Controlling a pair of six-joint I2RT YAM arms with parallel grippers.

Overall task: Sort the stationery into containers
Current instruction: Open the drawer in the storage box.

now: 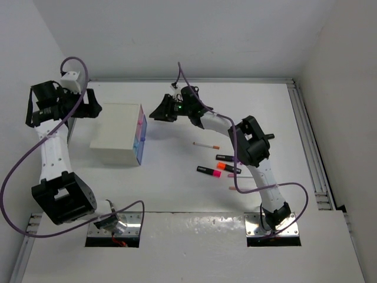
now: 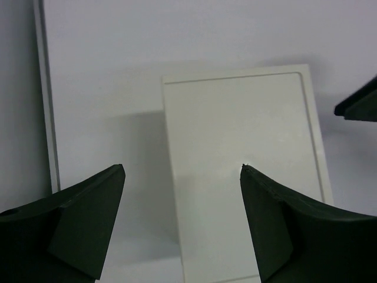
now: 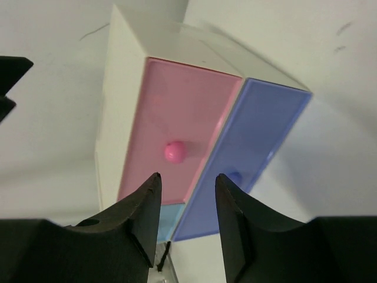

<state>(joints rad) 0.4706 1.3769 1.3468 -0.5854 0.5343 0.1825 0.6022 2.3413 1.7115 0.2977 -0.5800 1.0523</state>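
Nearest, black highlighters (image 1: 209, 171) and a thin pen (image 1: 206, 145) lie loose on the table (image 1: 177, 200). Beyond them the right gripper (image 3: 187, 177) stands parted and empty before the closed pink drawer (image 3: 182, 118) of the white cabinet (image 1: 118, 141). The left gripper (image 2: 182, 168) hangs spread wide and empty above the cabinet's top.

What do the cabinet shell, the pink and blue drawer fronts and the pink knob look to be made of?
Cabinet shell: probably moulded plastic, off-white and matte, with smooth flat faces and crisp edges.
Pink drawer front and blue drawer front: likely plastic with a satin finish, judging by the even pastel colour.
Pink knob: seemingly smooth plastic, rounded and slightly shinier.
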